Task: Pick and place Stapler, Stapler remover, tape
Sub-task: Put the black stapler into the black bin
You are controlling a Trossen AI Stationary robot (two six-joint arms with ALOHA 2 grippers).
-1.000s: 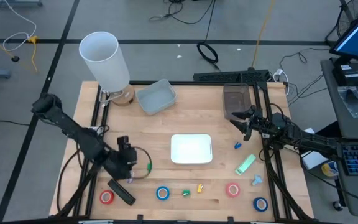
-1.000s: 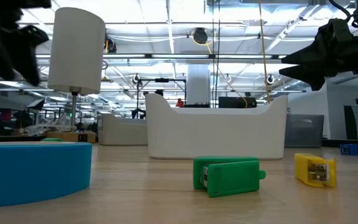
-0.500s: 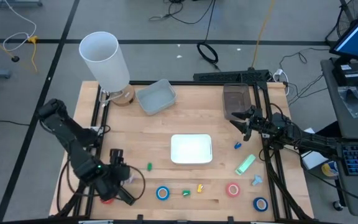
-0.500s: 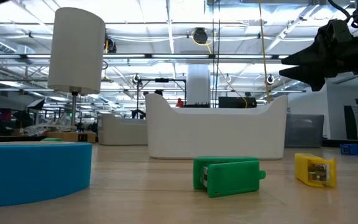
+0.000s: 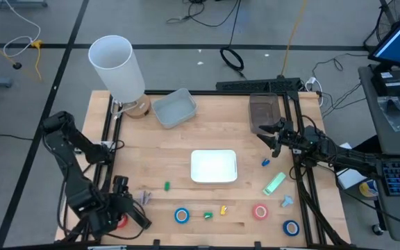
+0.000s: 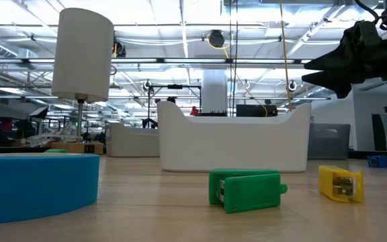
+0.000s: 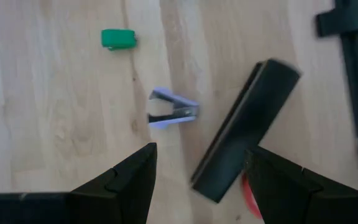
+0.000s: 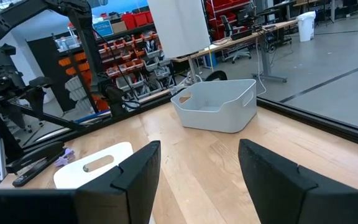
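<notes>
Currently you should treat the task as barely begun, since nothing appears gripped or sorted. Along the lower edge of the high view, the left gripper (image 5: 120,212) hovers at the lower left with its fingers spread and empty; the left wrist view shows the black stapler (image 7: 246,130) lying diagonally between them, the purple stapler remover (image 7: 171,114) just beside it, and a sliver of red tape (image 7: 248,193) beside the stapler's near end. Further right along the same lower band lie a blue tape roll (image 5: 181,215), a red tape roll (image 5: 260,212) and a second blue tape roll (image 5: 292,227), all loose on the table (image 5: 242,111). Moving up the frame, the white tray (image 5: 213,167) at centre holds nothing, and the grey bin (image 5: 174,108) at upper centre also looks empty. At the right edge the right gripper (image 5: 275,137) waits, fingers parted and empty. You still have every stapler, remover and tape placement left, as far as can be judged.
</notes>
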